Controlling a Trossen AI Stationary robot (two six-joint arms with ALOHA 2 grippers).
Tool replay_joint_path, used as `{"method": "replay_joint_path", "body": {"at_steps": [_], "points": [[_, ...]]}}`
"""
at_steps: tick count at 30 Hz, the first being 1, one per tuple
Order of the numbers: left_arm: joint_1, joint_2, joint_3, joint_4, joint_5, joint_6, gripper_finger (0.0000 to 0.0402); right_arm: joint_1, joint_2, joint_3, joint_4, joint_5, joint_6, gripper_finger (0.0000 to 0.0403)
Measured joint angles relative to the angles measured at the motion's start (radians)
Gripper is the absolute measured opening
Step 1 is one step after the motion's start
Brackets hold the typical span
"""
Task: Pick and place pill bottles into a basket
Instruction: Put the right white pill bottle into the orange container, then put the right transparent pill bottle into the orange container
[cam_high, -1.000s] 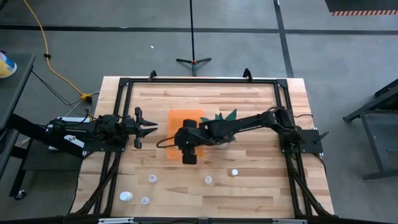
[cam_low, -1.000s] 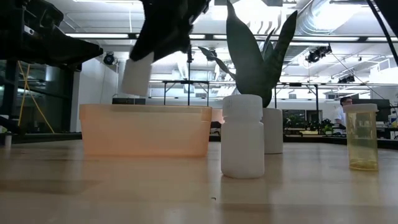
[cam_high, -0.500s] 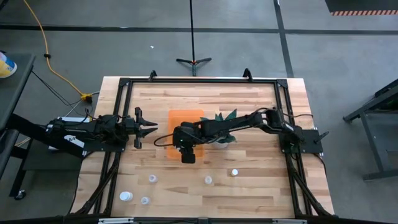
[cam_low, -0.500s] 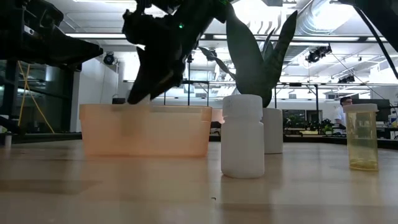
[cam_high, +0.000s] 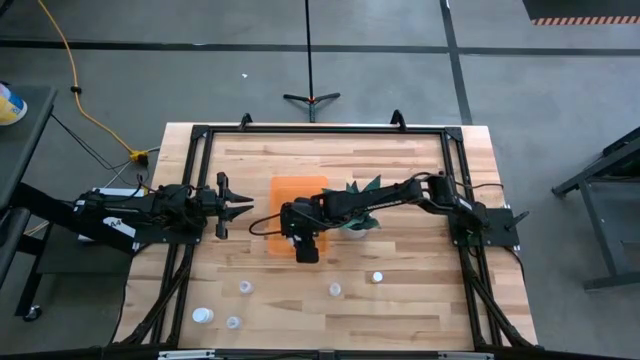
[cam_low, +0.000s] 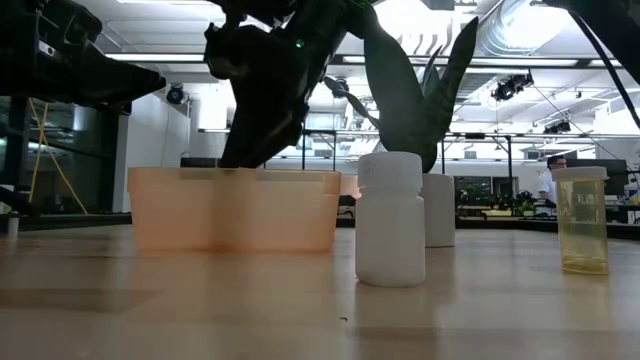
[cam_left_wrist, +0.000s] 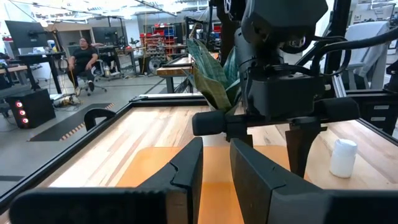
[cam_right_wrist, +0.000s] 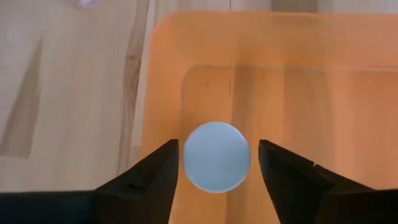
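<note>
My right gripper (cam_high: 303, 240) reaches down into the orange basket (cam_high: 298, 190) at its near end. It is open, with one finger on each side of a white pill bottle (cam_right_wrist: 216, 155). The bottle shows end-on as a round white disc over the basket floor, with a thin orange gap to each finger. In the low view the basket wall (cam_low: 235, 208) hides the bottle. Several more bottles stand on the table near the front, among them one (cam_high: 376, 277) and another (cam_high: 245, 288). My left gripper (cam_high: 240, 212) waits open, left of the basket.
A teal spiky plant in a white pot (cam_high: 360, 205) stands right beside the basket, under my right arm. In the low view a white bottle (cam_low: 390, 218) and a yellowish translucent bottle (cam_low: 581, 220) stand close to the camera. A black frame (cam_high: 200, 135) edges the table.
My right gripper has gone down with the white bottle, from above the basket's rim into the basket. The bottle, earlier clear above the rim, is now below it and hidden by the wall in the low view.
</note>
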Motion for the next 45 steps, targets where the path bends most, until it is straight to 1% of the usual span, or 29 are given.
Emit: {"method": "replay_joint_path", "body": {"at_steps": [2,5,7,10,13,16,20,22,25,29,33,37,39,42,45], "points": [[0.0,0.0,0.0,0.0,0.0,0.0,0.0117,0.0,0.0,0.0,0.007,-0.004,-0.001,0.0216],[0.0,0.0,0.0,0.0,0.0,0.0,0.0117,-0.006,0.0,0.03,-0.003,0.046,0.014,0.0216],[0.0,0.0,0.0,0.0,0.0,0.0,0.0117,-0.016,0.0,0.084,-0.027,0.091,0.012,0.0213],[0.0,0.0,0.0,0.0,0.0,0.0,0.0117,-0.023,-0.001,0.178,-0.075,0.169,-0.039,0.0208],[0.0,0.0,0.0,0.0,0.0,0.0,0.0117,-0.014,-0.001,0.268,-0.088,0.182,-0.104,0.0206],[0.0,0.0,0.0,0.0,0.0,0.0,0.0117,0.027,-0.001,0.376,-0.182,0.173,-0.137,0.0206],[0.0,0.0,0.0,0.0,0.0,0.0,0.0117,0.112,-0.003,0.478,-0.367,0.256,-0.121,0.0204],[0.0,0.0,0.0,0.0,0.0,0.0,0.0117,0.158,-0.015,0.465,-0.398,0.29,-0.089,0.0202],[0.0,0.0,0.0,0.001,0.0,0.0,0.0117,0.221,-0.022,0.434,-0.446,0.31,-0.022,0.0199],[0.0,0.0,0.0,0.0,0.0,0.0,0.0117,0.295,-0.022,0.383,-0.477,0.304,0.087,0.0199],[0.0,0.0,0.0,0.0,0.0,0.0,0.0117,0.354,-0.021,0.311,-0.505,0.301,0.128,0.0199],[0.0,0.0,0.0,0.0,0.0,0.0,0.0117,0.393,-0.02,0.233,-0.509,0.271,0.131,0.02],[0.0,0.0,0.0,0.0,0.0,0.0,0.0117,0.402,-0.02,0.199,-0.474,0.256,0.143,0.02],[0.0,0.0,0.0,0.0,0.0,0.0,0.0117,0.401,-0.02,0.153,-0.429,0.25,0.193,0.02],[0.0,0.0,0.0,0.0,0.0,0.0,0.0117,0.39,-0.02,0.112,-0.413,0.211,0.215,0.02]]}}
